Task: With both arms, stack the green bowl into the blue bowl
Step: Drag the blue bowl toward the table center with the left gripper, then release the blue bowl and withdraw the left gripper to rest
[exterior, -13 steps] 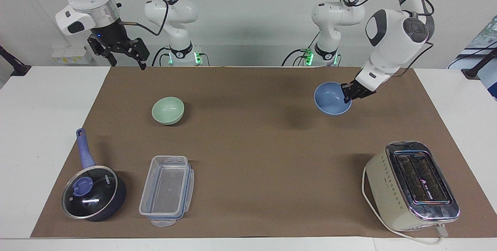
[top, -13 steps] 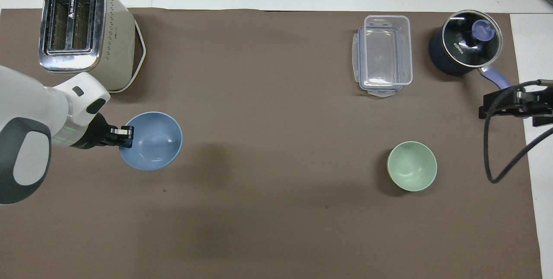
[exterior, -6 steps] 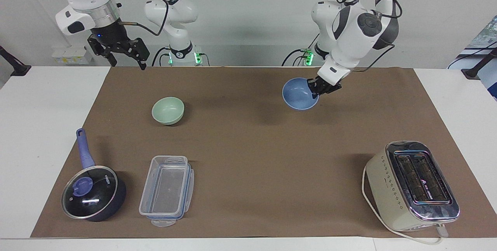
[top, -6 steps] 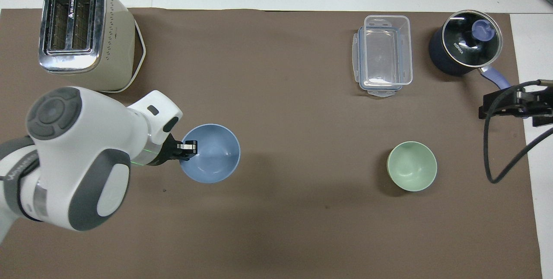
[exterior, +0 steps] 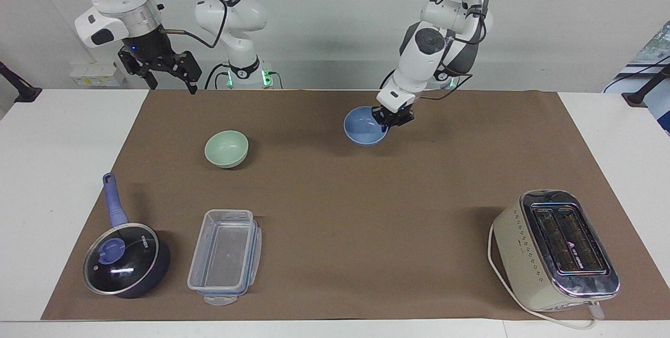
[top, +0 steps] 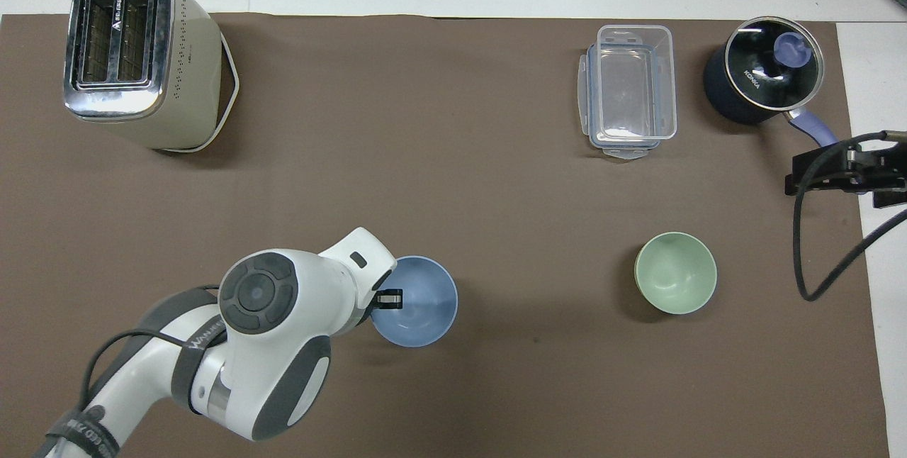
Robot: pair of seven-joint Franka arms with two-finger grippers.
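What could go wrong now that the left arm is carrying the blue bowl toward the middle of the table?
1. The left gripper pinches the blue bowl by one spot on its rim, so the bowl might tip or slip out.
2. The green bowl sits well toward the right arm's end, with the right gripper waiting, jaws open; a poor placement could leave the stack awkward.

bowl point(exterior: 365, 125): light blue | bowl point(exterior: 226, 148): mint green | mat point(exterior: 335, 212): plain brown | toaster point(exterior: 555, 250): cream

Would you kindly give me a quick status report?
Left gripper shut on blue bowl rim. Right gripper open, waiting. Green bowl untouched. Nothing between bowls.
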